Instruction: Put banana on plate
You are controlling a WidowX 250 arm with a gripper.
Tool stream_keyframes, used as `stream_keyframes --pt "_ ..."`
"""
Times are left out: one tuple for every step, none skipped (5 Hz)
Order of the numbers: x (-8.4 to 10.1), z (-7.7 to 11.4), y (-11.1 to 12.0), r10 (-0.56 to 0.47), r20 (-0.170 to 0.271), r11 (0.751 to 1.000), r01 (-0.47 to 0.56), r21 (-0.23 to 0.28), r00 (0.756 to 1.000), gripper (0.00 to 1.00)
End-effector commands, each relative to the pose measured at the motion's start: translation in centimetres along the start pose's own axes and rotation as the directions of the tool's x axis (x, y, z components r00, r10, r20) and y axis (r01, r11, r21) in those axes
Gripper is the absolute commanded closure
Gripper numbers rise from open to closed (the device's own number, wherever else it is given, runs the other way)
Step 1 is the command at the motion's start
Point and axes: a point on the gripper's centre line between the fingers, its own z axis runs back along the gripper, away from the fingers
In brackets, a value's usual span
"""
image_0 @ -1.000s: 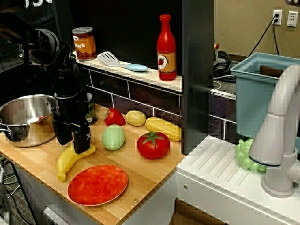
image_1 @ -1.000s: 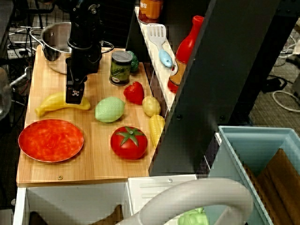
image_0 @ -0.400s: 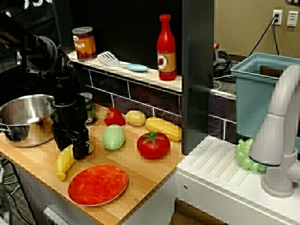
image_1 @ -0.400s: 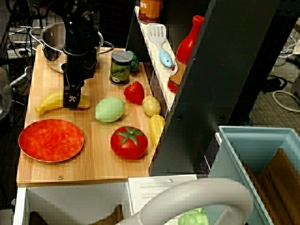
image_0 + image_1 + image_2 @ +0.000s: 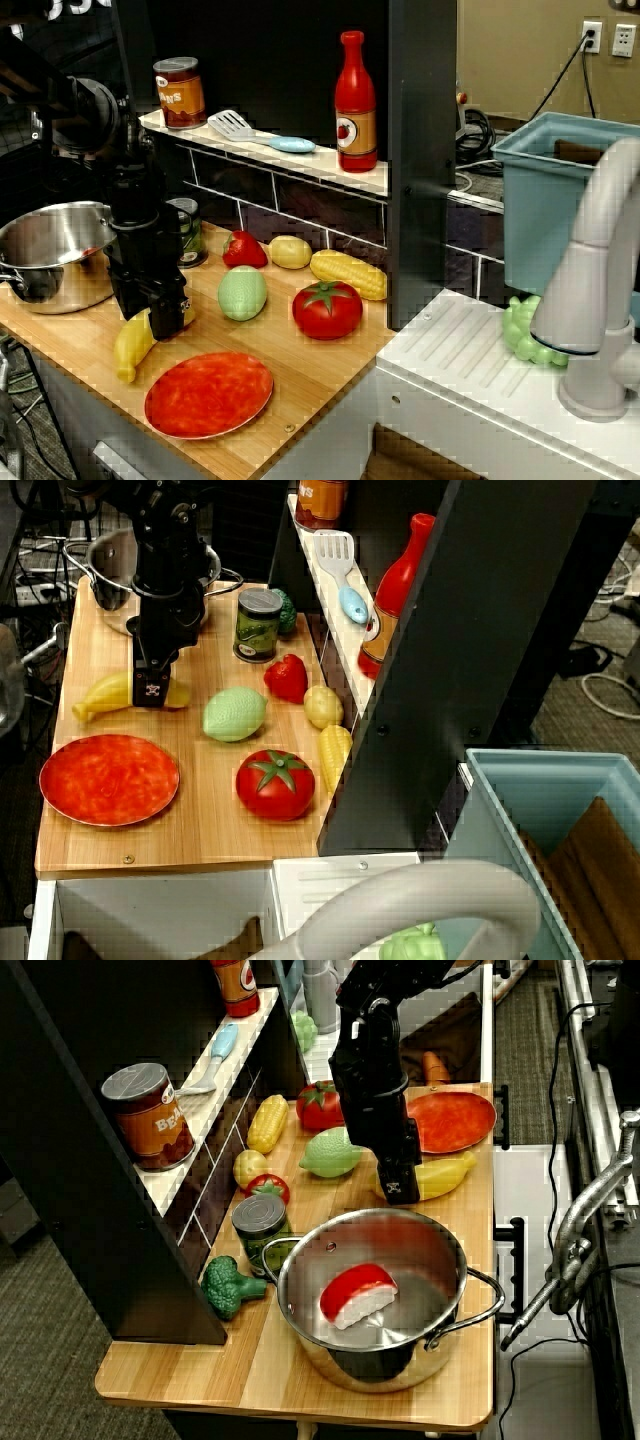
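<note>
The yellow banana (image 5: 133,346) lies on the wooden counter just behind the red-orange plate (image 5: 208,393). My black gripper (image 5: 168,320) is lowered onto the banana's middle, and the fingers cover part of it. The banana (image 5: 102,694) sticks out to the left of the gripper (image 5: 152,691) in the overhead view, with the plate (image 5: 108,778) in front of it. From behind, the gripper (image 5: 400,1186) stands across the banana (image 5: 444,1174), next to the plate (image 5: 452,1120). The banana rests on the counter. How far the jaws are closed cannot be made out.
A steel pot (image 5: 400,1360) holding a red-and-white piece stands close behind the gripper. A green can (image 5: 257,624), a pale green fruit (image 5: 234,714), a tomato (image 5: 275,785), a red pepper, a potato-like piece and corn (image 5: 332,755) lie to the right. The counter's front edge is near the plate.
My gripper has moved down and a little left along the banana, now covering its right part. The banana has shifted slightly to the left.
</note>
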Motion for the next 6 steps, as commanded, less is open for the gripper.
stream_keyframes --pt "-0.6 4.9 0.6 -0.054 -0.006 0.998 0.053 -0.042 0.999 1.00" --pt "-1.9 6.7 -0.1 -0.094 -0.008 0.993 0.093 -0.079 0.996 1.00" --pt "-2.6 7.6 -0.6 -0.096 -0.014 0.989 0.094 -0.117 0.995 1.00" --pt "-3.4 7.3 -2.6 -0.067 -0.038 0.990 0.062 -0.125 0.997 1.00" --pt "-4.2 7.1 -4.2 -0.073 -0.039 0.991 0.068 -0.117 0.997 1.00" --pt "-4.5 7.1 -5.4 -0.079 -0.054 0.990 0.072 -0.122 0.995 1.00"
